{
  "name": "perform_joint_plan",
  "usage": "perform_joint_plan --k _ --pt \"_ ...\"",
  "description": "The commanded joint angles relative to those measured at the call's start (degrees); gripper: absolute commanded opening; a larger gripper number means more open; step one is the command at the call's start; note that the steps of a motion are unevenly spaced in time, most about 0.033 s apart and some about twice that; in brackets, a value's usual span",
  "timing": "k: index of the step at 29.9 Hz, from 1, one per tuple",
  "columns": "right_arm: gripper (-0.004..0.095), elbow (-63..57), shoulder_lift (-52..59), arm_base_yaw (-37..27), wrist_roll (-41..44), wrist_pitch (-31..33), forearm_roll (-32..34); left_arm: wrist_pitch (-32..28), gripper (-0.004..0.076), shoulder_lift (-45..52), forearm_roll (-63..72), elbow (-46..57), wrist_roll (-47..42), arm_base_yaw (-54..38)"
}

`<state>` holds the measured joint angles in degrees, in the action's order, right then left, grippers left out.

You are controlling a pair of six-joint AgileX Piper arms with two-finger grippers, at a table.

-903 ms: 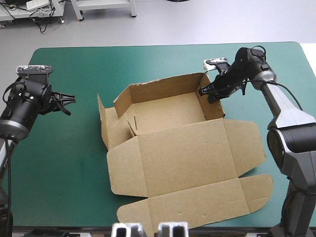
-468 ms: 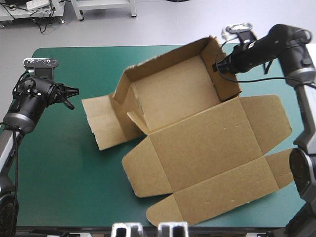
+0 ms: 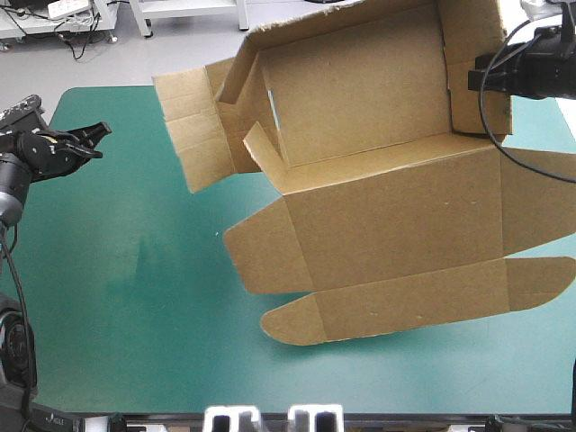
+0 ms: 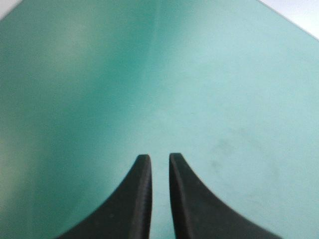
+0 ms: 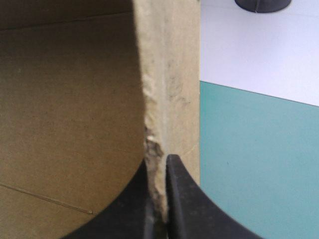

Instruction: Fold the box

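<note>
The box hangs tilted, one wall pinched in the right gripper.

The box overruns the high view's top edge.

Bright, even light is falling from overhead onto the teal-green counter in the high view. The raised box is throwing only a faint, soft-edged shadow on the cover below its left side. In the left wrist view a pale sheen is spreading across the cover. In the right wrist view the box's inner face is sitting in shade, its board edge is catching light, and the floor beyond is glaring white.
</note>
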<state>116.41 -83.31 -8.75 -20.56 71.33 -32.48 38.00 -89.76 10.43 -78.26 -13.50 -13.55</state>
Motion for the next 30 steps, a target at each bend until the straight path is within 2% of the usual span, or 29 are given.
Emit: perform_joint_plan --k 1,6,8,13,15,16,30 --pt "-0.0024 1.77 3.9 -0.81 -1.2 0.56 -8.69 -1.07 0.0071 0.29 27.18 -2.26 18.81 -2.45" --pt "-0.0024 1.77 4.66 -0.81 -1.42 0.56 -8.99 7.23 0.0071 -3.06 53.24 -2.34 36.95 -3.07" --pt "-0.0024 1.77 4.66 -0.81 -1.42 0.56 -9.23 12.43 0.0071 -4.22 62.12 -2.34 42.79 -3.07" --pt "-0.0024 1.77 4.66 -0.81 -1.86 -0.87 -9.84 28.13 0.0071 -6.05 79.46 -2.34 51.99 -3.07" --pt "-0.0024 1.77 4.66 -0.81 -1.99 -1.74 -10.22 35.03 0.0071 -6.44 84.69 -2.34 53.49 -3.07" --pt "-0.0024 1.77 4.43 -0.81 -2.12 -2.12 -10.22 36.66 0.0071 -6.44 86.79 -2.34 53.53 -2.95" --pt "-0.0024 1.77 -2.15 -0.7 -4.78 -5.09 -18.94 36.66 0.0071 2.27 86.89 -2.34 50.72 -0.73"
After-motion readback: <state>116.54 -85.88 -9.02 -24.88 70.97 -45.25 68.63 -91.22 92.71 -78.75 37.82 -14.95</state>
